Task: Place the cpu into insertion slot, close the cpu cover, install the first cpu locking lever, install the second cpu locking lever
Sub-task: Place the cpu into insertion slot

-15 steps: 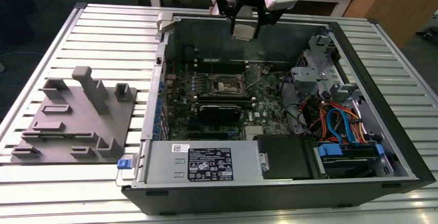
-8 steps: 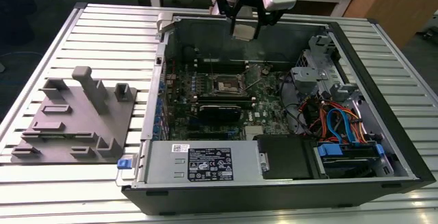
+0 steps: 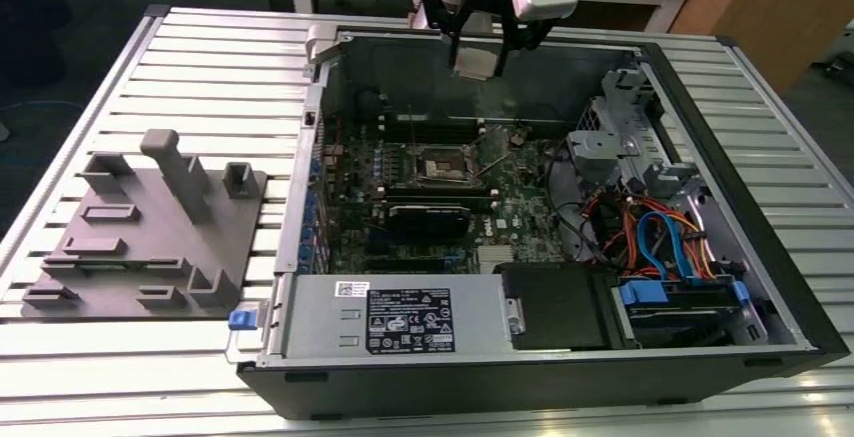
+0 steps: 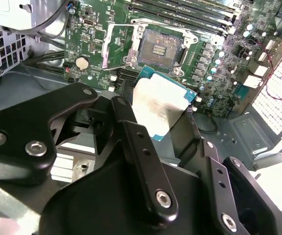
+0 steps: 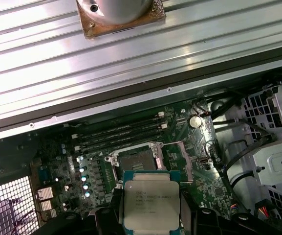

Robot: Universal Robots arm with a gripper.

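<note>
- In the exterior view, an open computer case (image 3: 787,302) lies on its side on a slatted metal desk (image 3: 200,67).
- The gripper (image 3: 477,57) hangs over the case's far edge, well above the green motherboard (image 3: 514,212).
- The cpu (image 3: 477,62) shows as a pale flat square at the gripper's tips.
- The insertion slot (image 3: 441,167) sits on the board below it, well apart from the chip.
- A grey moulded fixture (image 3: 147,237) rests on the desk at the exterior view's left, beside the case.
- A boxy power supply (image 3: 394,322) fills the case's near corner.
- In the second wrist view, the black fingers (image 4: 131,132) are clamped on two opposite edges of the cpu (image 4: 161,103), which is tilted with its dull metal top showing.
- The insertion slot (image 4: 160,46) is bare, its contact field exposed.
- The cpu cover (image 4: 117,43) is swung open just beside it.
- A coin cell (image 4: 82,62) sits on the board near the cover.
- In the first wrist view, the cpu (image 5: 150,203) is pinched between the fingers (image 5: 188,218), its printed top facing the camera.
- The insertion slot (image 5: 136,160) lies just beyond the chip's far edge.
- The long memory slots (image 5: 121,134) run between the slot and the case wall.
</note>
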